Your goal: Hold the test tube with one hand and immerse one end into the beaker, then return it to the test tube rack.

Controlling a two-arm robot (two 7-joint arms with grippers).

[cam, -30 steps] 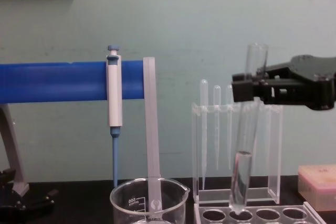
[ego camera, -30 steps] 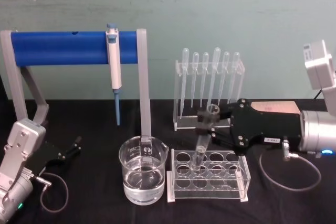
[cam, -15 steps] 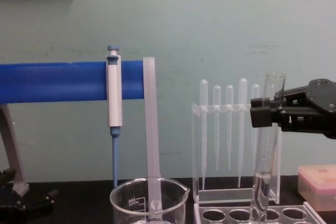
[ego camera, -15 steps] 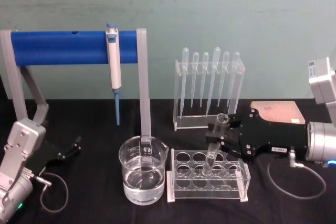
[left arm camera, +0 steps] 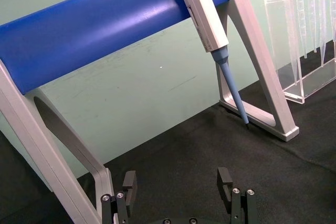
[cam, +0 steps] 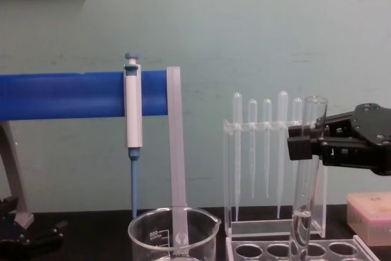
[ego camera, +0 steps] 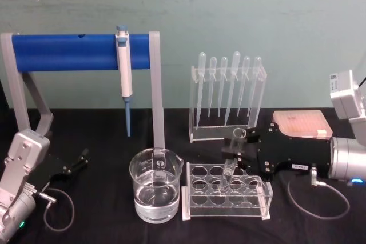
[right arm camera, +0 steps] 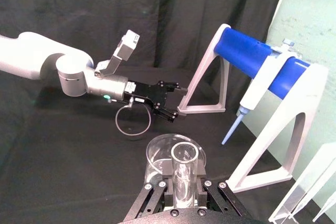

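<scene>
The test tube (ego camera: 233, 159) is a clear glass cylinder, nearly upright, with a little liquid at its bottom. Its lower end is just over the holes of the clear rack (ego camera: 251, 205). My right gripper (ego camera: 237, 148) is shut on the tube's upper part, seen from the side in the chest view (cam: 303, 146) with the test tube (cam: 304, 194) hanging below it. The beaker (ego camera: 155, 184), holding water, stands left of the rack, apart from the tube. My left gripper (ego camera: 80, 160) rests open at the far left over bare cloth, its fingers (left arm camera: 129, 182) spread wide.
A blue-barred stand (ego camera: 80, 51) carries a blue-and-white pipettor (ego camera: 123, 67) behind the beaker. A clear holder with several plastic pipettes (ego camera: 227, 92) stands behind the rack. A pink box (ego camera: 302, 124) lies at the right. Black cloth (ego camera: 97, 221) covers the table.
My right gripper has carried the test tube to the right and down, still above the rack's holes. The left arm has not moved.
</scene>
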